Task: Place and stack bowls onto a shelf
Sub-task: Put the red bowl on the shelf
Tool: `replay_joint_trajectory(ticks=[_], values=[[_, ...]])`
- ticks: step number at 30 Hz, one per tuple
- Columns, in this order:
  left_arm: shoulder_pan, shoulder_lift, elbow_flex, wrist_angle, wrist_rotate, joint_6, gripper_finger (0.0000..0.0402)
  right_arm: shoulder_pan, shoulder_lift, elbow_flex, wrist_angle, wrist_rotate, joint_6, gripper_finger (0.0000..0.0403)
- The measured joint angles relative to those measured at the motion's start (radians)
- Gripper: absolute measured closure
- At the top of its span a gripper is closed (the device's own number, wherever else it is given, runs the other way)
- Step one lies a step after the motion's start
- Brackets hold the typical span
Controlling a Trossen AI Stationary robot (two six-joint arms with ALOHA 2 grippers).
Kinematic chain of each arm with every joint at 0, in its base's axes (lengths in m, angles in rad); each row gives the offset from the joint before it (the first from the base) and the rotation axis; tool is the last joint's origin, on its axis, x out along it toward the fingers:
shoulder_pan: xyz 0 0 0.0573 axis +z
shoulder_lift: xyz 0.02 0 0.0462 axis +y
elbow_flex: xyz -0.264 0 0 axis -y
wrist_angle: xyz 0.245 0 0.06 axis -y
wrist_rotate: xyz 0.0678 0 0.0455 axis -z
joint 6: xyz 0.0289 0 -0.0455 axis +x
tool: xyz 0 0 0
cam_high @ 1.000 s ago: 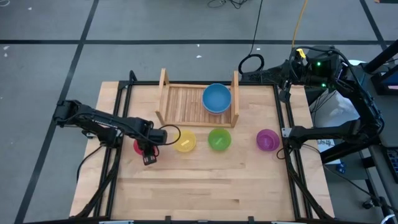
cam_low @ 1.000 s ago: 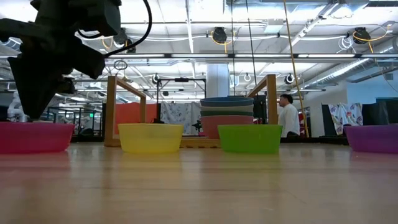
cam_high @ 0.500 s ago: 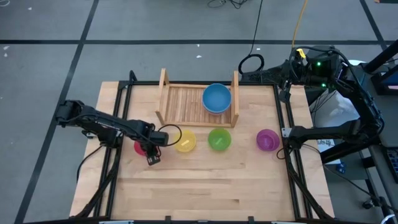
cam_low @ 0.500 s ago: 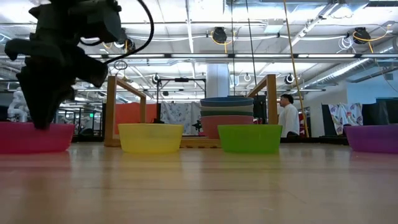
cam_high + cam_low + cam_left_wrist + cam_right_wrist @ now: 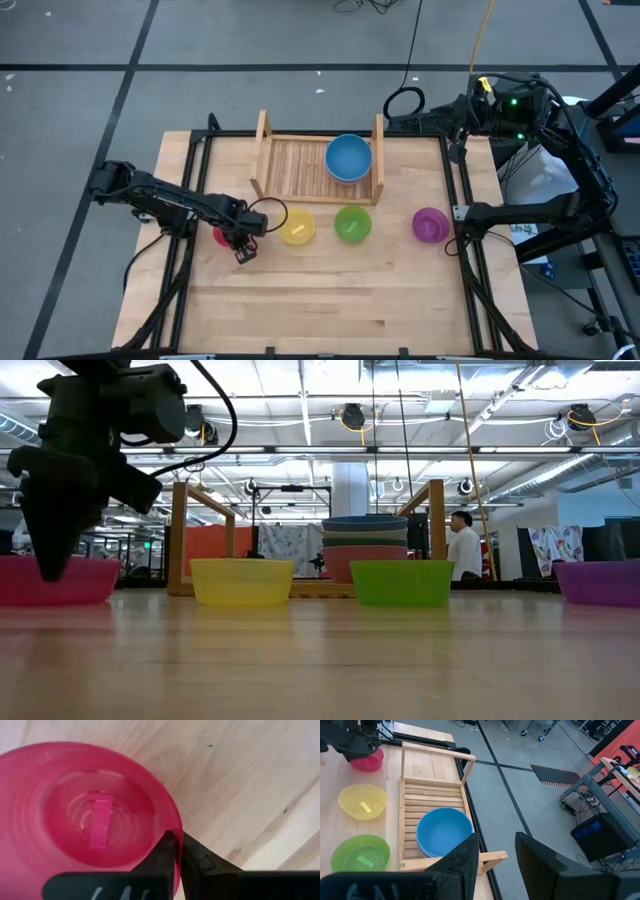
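Note:
A pink bowl point(image 5: 221, 236) stands on the table at the left end of a row with a yellow bowl point(image 5: 297, 228), a green bowl point(image 5: 352, 223) and a purple bowl point(image 5: 430, 224). My left gripper point(image 5: 179, 839) points down at the pink bowl's near-right rim and is shut on it. The shelf point(image 5: 295, 165) stands behind the row, with a stack of bowls on its right half, a blue bowl point(image 5: 348, 157) on top. My right gripper point(image 5: 495, 847) waits open, high beyond the table's far right corner. My left gripper pinches the pink bowl's rim point(image 5: 172, 822) on the near-right side, one finger point(image 5: 162, 852) inside the bowl and the other outside its wall. The fingers come from above and point down. The bowl stands upright with its bottom on the table point(image 5: 55, 585).
The shelf's two upright side boards point(image 5: 263, 150) point(image 5: 380, 155) flank its slatted base, whose left half is bare. Black frame rails point(image 5: 195, 190) run along the table's left and right sides. Bare wood lies in front of the bowl row point(image 5: 330, 300).
My left gripper has sunk onto the pink bowl's rim and turned about its own axis. In the low view its finger outline has narrowed to a point at the bowl's edge. The bowl has stayed in place on the table.

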Motion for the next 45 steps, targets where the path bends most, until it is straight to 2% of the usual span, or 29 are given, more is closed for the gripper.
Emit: replay_joint_trajectory(ticks=[6,12,18,24,30,37,45], values=[[0.0,-0.008,0.029,-0.044,-0.01,-0.071,0.0396,0.0,0.0,0.0,0.005,0.0,0.0,0.0282],[-0.001,-0.052,0.159,-0.197,-0.015,-0.096,0.0398,0.0,0.0,0.0,0.005,0.0,0.0,0.0282],[-0.018,-0.098,0.364,-0.459,-0.095,-0.142,0.0398,0.0,0.0,0.0,0.005,0.001,-0.007,0.0282],[-0.008,-0.083,0.661,-0.715,-0.222,-0.153,0.0398,0.0,0.0,0.0,0.005,0.002,-0.008,0.0282],[0.072,-0.024,0.883,-0.707,-0.352,-0.014,0.0398,0.0,0.0,0.0,0.005,0.002,-0.008,0.0282],[0.244,0.095,1.035,-0.702,-0.378,0.289,0.0398,0.0,0.0,0.0,0.004,0.003,-0.008,0.0282],[0.433,0.303,1.216,-0.702,-0.415,0.684,0.0398,0.0,0.0,0.0,0.004,0.003,-0.008,0.0282]])
